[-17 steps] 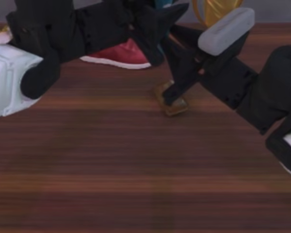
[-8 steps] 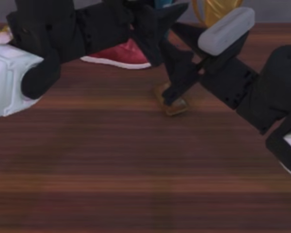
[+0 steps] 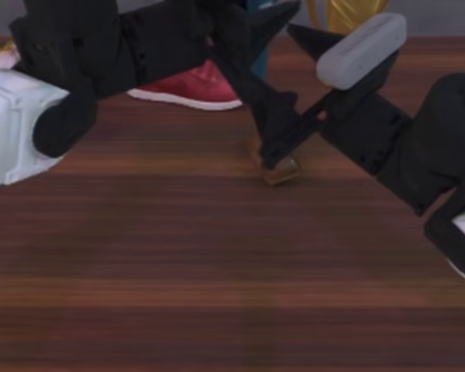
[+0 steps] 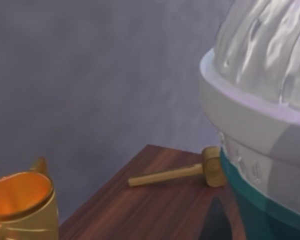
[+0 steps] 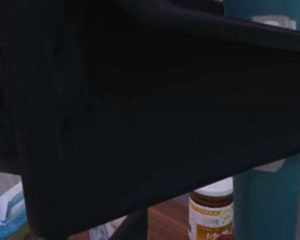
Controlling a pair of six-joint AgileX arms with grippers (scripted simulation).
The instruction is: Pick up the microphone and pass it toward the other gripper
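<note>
The left arm reaches across the far edge of the table in the top view, and its tool, the left tool, sits near the top centre of that view. A small patch of teal showing beside its dark fingers belongs to the microphone. The left wrist view is filled at close range by the microphone's rounded white head above the teal handle, which places the microphone in the left tool, raised above the table; only a dark fingertip is visible there, so the width of the opening cannot be told exactly. The right arm enters from the right side of the table, and the right tool points toward the left tool with its two fingers spread apart, one toward the microphone and one nearer the front. In the right wrist view a dark body blocks most of the frame, and the teal handle with a white strip stands at the edge. A red shoe lies under the left arm, a gold trophy stands at the far edge, a wooden mallet lies on the table, and a labelled jar stands beyond.
</note>
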